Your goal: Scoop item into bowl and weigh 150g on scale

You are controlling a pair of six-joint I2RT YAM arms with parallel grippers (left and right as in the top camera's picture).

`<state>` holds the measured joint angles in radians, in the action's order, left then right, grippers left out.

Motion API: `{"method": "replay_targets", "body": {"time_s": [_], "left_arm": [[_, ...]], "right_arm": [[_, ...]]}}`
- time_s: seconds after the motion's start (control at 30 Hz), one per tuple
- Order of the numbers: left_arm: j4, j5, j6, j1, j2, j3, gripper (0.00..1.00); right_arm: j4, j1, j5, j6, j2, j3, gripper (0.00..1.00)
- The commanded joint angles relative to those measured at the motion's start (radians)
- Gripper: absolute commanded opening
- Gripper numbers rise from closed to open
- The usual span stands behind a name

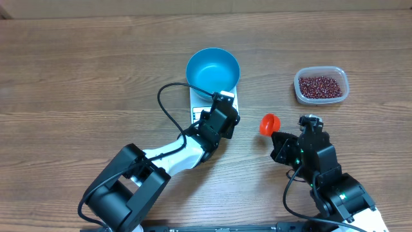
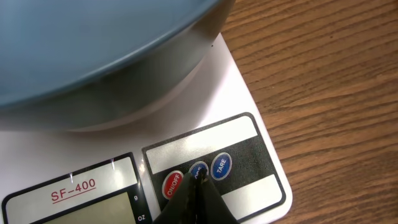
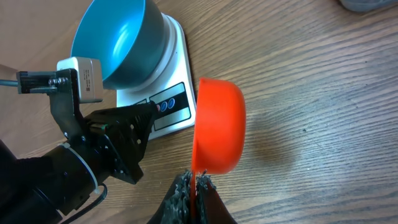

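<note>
Left claw (image 2: pixel 197 182) pinched closed over the scale (image 2: pixel 249 93) buttons (image 2: pixel 221 165), blue bowl (image 2: pixel 93 50) beyond it empty; right claw (image 3: pixel 194 182) clutches orange scoop (image 3: pixel 217 124), beans (image 1: pixel 320 85) unscooped

The bowl (image 1: pixel 212 67) is smooth, scale (image 2: pixel 217 93) and scoop (image 3: pixel 217 124) glossy plastic, table (image 1: pixel 64 64) grained wood.

The left arm (image 1: pixel 168 156) stretches from the near left corner toward the far right, wrist tipped downward. The left gripper (image 2: pixel 196 198) points down, its fingers pressed together on nothing. The right arm (image 1: pixel 329 183) sits folded at the near right, reaching left. The right gripper (image 3: pixel 194 186) is clamped on a scoop (image 3: pixel 217 124).
</note>
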<state>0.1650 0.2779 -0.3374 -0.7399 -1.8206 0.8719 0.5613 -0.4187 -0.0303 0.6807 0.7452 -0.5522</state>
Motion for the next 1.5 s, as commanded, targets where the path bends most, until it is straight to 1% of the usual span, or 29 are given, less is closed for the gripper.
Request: {"method": "replay_targets", "body": {"time_s": [0.0, 0.2, 0.47, 0.53, 1.23, 1.47], "left_arm": [[0.005, 0.021, -0.011, 0.003, -0.014, 0.014, 0.04], [0.005, 0.021, -0.044, 0.014, -0.023, 0.014, 0.04], [0.006, 0.022, -0.044, 0.014, -0.023, 0.014, 0.04], [0.006, 0.044, -0.047, 0.014, -0.023, 0.014, 0.04], [0.005, 0.047, -0.064, 0.015, -0.026, 0.014, 0.04], [0.043, 0.047, -0.064, 0.020, -0.063, 0.014, 0.04]], "right_arm": [[-0.006, 0.006, -0.013, 0.003, -0.003, -0.021, 0.04], [-0.006, 0.006, -0.013, 0.003, -0.003, -0.021, 0.04], [-0.006, 0.006, -0.013, 0.003, -0.003, -0.021, 0.04], [-0.006, 0.006, -0.013, 0.003, -0.003, -0.021, 0.04], [0.006, 0.006, -0.013, 0.003, -0.003, -0.021, 0.04], [0.012, 0.006, -0.013, 0.003, -0.003, -0.021, 0.04]]}}
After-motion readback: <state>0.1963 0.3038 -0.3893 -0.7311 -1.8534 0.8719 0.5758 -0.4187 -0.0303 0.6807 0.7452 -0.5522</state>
